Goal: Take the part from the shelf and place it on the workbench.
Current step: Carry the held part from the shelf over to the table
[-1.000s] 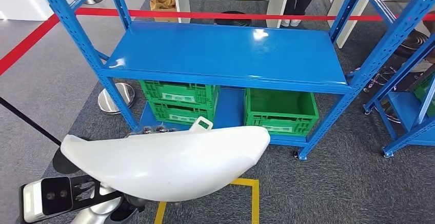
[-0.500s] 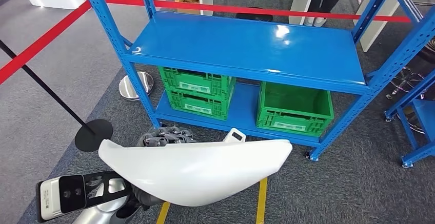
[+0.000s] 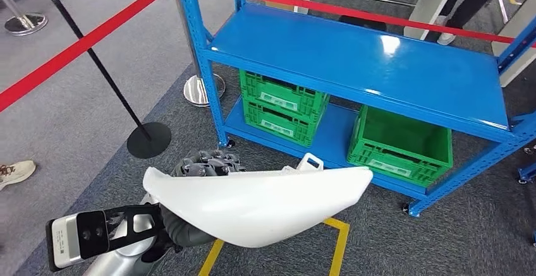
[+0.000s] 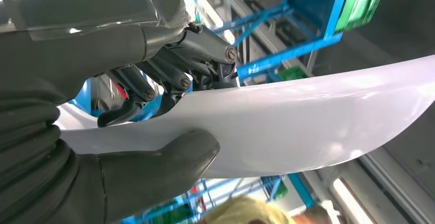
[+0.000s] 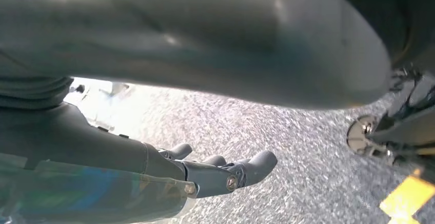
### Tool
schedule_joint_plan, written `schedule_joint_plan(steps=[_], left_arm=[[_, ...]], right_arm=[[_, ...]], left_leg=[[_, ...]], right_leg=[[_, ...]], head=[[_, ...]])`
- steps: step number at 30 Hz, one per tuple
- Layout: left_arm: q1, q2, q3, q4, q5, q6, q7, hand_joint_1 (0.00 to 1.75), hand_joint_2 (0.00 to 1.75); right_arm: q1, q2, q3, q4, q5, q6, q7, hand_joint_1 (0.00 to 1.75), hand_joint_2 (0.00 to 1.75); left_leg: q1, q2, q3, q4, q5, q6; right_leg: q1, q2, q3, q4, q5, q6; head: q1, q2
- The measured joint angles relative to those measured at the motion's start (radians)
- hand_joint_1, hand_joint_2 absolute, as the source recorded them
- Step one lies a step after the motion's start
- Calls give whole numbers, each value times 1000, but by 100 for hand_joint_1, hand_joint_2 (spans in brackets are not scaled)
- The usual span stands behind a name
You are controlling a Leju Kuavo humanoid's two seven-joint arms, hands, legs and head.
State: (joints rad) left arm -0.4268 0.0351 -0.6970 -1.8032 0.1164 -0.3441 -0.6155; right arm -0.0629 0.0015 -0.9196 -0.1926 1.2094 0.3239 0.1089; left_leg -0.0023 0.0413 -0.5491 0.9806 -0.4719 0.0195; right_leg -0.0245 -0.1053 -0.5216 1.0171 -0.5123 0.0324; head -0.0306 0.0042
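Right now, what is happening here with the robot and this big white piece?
The robot's left hand grips a long white curved part and carries it in front of a blue shelf. The shelf's upper board is bare; green crates sit on its lower level. The right hand hangs over the carpet, holding nothing.

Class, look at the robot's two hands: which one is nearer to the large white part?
Left. The left hand grips the white part at its edge, thumb beneath, fingers above. The right hand hangs over the carpet, touching nothing.

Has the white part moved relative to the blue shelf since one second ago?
Yes. The shelf shifted in the head view as the robot turned; the white part stays held by the left hand.
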Motion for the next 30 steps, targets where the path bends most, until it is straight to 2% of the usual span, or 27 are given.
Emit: schedule_joint_plan(steps=[1, 2, 3, 4, 5, 6, 7, 8, 9, 10, 11, 12, 13, 14, 16, 18, 19, 20, 21, 22, 23, 25, 26, 27, 29, 30], left_arm=[[-1, -1, 0, 2, -3, 5, -5, 175, 175], [1, -1, 0, 6, -9, 10, -15, 175, 175], [6, -1, 0, 12, -19, 14, -29, 175, 175], [15, -1, 1, 19, -32, 17, -44, 175, 175], [23, -1, 1, 24, -46, 17, -52, 175, 175], [31, -2, 2, 28, -60, 14, -54, 175, 175], [37, -3, 3, 29, -72, 9, -48, 175, 175], [41, -5, 4, 30, -81, 1, -40, 175, 175], [45, -8, 6, 31, -87, -7, -31, 175, 175], [48, -11, 6, 31, -91, -15, -25, 175, 175], [51, -14, 7, 32, -93, -22, -20, 175, 175], [54, -16, 8, 32, -95, -26, -17, 175, 175], [57, -18, 9, 32, -95, -28, -15, 175, 175], [59, -18, 10, 32, -95, -29, -13, 175, 175], [60, -20, 13, 33, -96, -35, -11, 175, 175], [59, -24, 15, 34, -95, -51, -6, 175, 175], [59, -26, 15, 37, -94, -62, -1, 175, 175], [59, -28, 15, 39, -94, -73, 6, 175, 175], [59, -31, 15, 41, -93, -82, 15, 175, 175], [58, -35, 14, 43, -93, -92, 24, 175, 175], [56, -39, 14, 43, -93, -101, 34, 175, 175], [47, -51, 11, 43, -93, -114, 48, 175, 175], [42, -57, 10, 44, -93, -118, 52, 175, 175], [39, -62, 8, 45, -92, -121, 55, 175, 175], [37, -70, 5, 49, -86, -122, 58, 175, 175], [36, -73, 4, 53, -81, -125, 56, 175, 175]], right_arm=[[0, 0, 5, 0, 10, 3, -8, 0, 0], [1, 0, 12, 0, 23, 4, -19, 0, 0], [4, 1, 20, 0, 35, 3, -32, 0, 0], [8, 0, 28, 0, 46, -1, -45, 0, 0], [13, -1, 36, 0, 55, -5, -57, 0, 0], [16, -3, 44, 0, 63, -9, -66, 0, 0], [18, -6, 52, 0, 70, -12, -74, 0, 0], [19, -9, 59, 0, 76, -12, -80, 0, 0], [18, -12, 66, 0, 81, -13, -83, 0, 0], [18, -14, 72, 0, 85, -13, -86, 0, 0], [18, -15, 77, 0, 88, -12, -87, 0, 0], [18, -16, 81, 0, 90, -12, -88, 0, 0], [18, -17, 85, 0, 91, -12, -88, 0, 0], [18, -17, 88, 0, 92, -11, -88, 0, 0], [18, -18, 92, 0, 90, -11, -88, 0, 0], [20, -18, 94, 0, 83, -14, -86, 0, 0], [22, -18, 94, 0, 78, -16, -85, 0, 0], [23, -17, 94, 0, 75, -19, -84, 0, 0], [23, -16, 94, 0, 72, -22, -85, 0, 0], [22, -14, 94, 0, 70, -25, -88, 0, 0], [20, -11, 94, 0, 68, -27, -92, 0, 0], [18, -6, 94, 0, 65, -29, -100, 0, 0], [17, -5, 94, 0, 65, -29, -103, 0, 0], [17, -4, 94, 0, 66, -28, -103, 0, 0], [16, -1, 93, 0, 70, -23, -99, 0, 0], [16, 0, 94, 0, 73, -20, -96, 0, 0]], left_leg=[[2, -12, 0, -4, 4, 7], [4, -23, -2, -5, 7, 12], [3, -36, -4, -4, 9, 16], [1, -50, -6, -4, 10, 18], [-1, -65, -7, -3, 11, 19], [-2, -79, -7, -2, 12, 20], [-3, -94, -7, 0, 12, 19], [-3, -107, -7, 3, 11, 18], [-4, -120, -9, 8, 10, 15], [-4, -132, -13, 13, 9, 11], [-4, -142, -18, 17, 8, 6], [-2, -152, -23, 19, 9, -1], [0, -162, -28, 19, 12, -7], [2, -161, -32, 20, 12, -12], [1, -121, -55, 58, -11, -22], [1, -66, -115, 174, -68, -30], [3, -55, -151, 243, -95, -34], [5, -49, -178, 294, -108, -36], [6, -47, -187, 309, -103, -37], [6, -42, -174, 283, -81, -36], [5, -31, -140, 221, -49, -33], [-2, 18, -63, 79, -5, -22], [-7, 36, -40, 37, 3, -16], [-11, 43, -32, 20, 1, -10], [-11, 18, -33, 18, 4, 0], [-8, 7, -30, 15, 7, 6]], right_leg=[[-1, 27, -16, 37, -23, 3], [-2, 59, -44, 95, -54, 4], [-1, 82, -80, 167, -86, 4], [0, 94, -114, 234, -108, 3], [0, 99, -136, 274, -113, 1], [0, 101, -140, 275, -98, -1], [0, 105, -125, 234, -66, -4], [-1, 117, -94, 162, -26, -7], [-4, 142, -64, 91, 2, -8], [-6, 162, -41, 38, 21, -8], [-7, 179, -30, 10, 26, -7], [-6, 184, -28, 5, 23, -8], [-3, 174, -27, 5, 25, -12], [-3, 162, -26, 3, 27, -17], [-5, 138, -24, 0, 30, -28], [-5, 111, -24, -1, 30, -34], [-4, 95, -25, 0, 30, -35], [-3, 80, -25, 0, 29, -35], [-3, 66, -26, 0, 29, -35], [-3, 53, -25, 0, 28, -34], [-3, 42, -23, 0, 28, -33], [0, 23, -19, -1, 24, -27], [2, 14, -17, -1, 21, -23], [4, 5, -14, -1, 19, -18], [2, -11, -8, -3, 14, -6], [1, -1, -7, 4, 7, -1]], head=[[3, 0], [6, 0], [8, 0], [9, 0], [9, 0], [9, 0], [9, 0], [10, 0], [9, 0], [9, 0], [9, 0], [8, 0], [8, 0], [9, 0], [2, 0], [-6, 0], [-7, 0], [-7, 0], [-7, 0], [-7, 0], [-7, 0], [-6, 0], [-6, 0], [-6, 0], [-7, 0], [-5, 0]])
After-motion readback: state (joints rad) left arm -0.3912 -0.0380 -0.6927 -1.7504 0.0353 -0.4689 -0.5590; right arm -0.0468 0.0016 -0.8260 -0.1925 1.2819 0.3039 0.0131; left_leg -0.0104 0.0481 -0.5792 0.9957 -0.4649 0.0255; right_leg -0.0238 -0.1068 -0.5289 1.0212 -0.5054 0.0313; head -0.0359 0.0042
